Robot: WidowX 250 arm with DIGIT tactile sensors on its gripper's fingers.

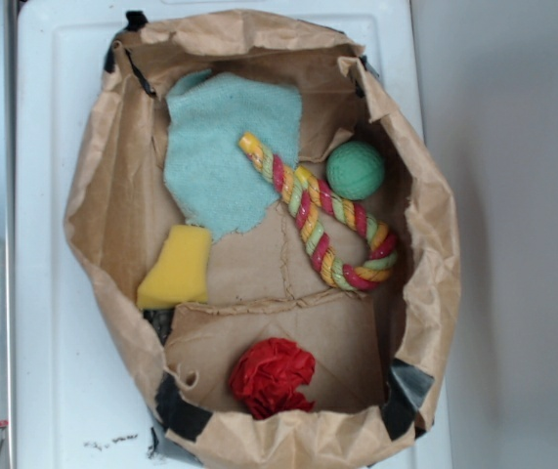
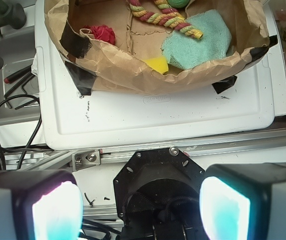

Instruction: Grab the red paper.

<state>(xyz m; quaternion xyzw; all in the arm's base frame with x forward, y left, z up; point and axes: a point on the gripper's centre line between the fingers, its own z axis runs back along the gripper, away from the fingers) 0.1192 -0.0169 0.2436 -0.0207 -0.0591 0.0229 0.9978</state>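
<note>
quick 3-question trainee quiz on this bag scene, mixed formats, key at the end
1. True or false: the red paper touches the rope toy.
2. What lies beside the rope toy's curved end? A) green ball B) yellow sponge C) teal cloth
3. Fill in: in the wrist view, the gripper is ____ and outside the paper bag.

Key: 1 false; 2 A; 3 open

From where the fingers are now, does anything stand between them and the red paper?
Yes. The paper bag's crumpled wall rises between the open gripper and the red paper, which lies inside the bag near that wall.
</note>
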